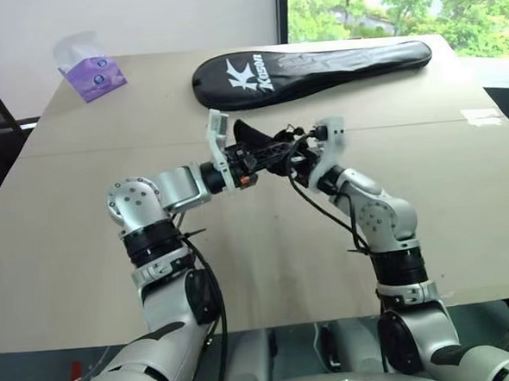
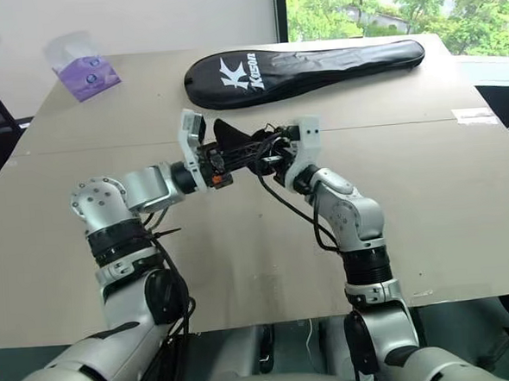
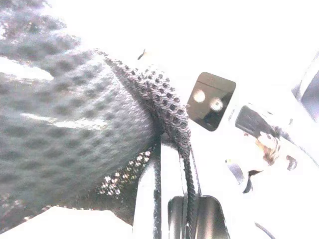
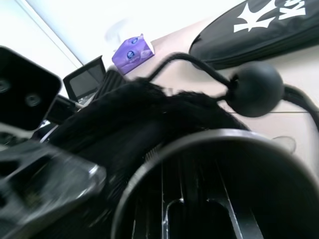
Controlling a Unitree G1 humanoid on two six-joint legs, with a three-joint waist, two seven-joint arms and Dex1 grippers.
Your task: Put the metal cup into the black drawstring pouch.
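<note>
Both arms raised over the tan table [image 1: 85, 253], grippers meeting mid-air – left gripper [image 1: 257, 158] and right gripper [image 1: 297, 158] point toward each other with the black drawstring pouch [image 1: 253, 139] bunched between them, well above the tabletop. Left jaws are pressed together, pinching pouch cloth; left wrist view shows the mesh fabric [image 3: 75, 129] draped against a finger. Right jaws are closed too, at the metal cup [image 4: 209, 149], whose round rim sits right by the pouch cloth with a cord and round black toggle [image 4: 256, 88] across it – cup mouth looks dark. Far side of table: long black racket cover [image 1: 312, 69], purple tissue pack [image 1: 96, 75] at the far left corner.
</note>
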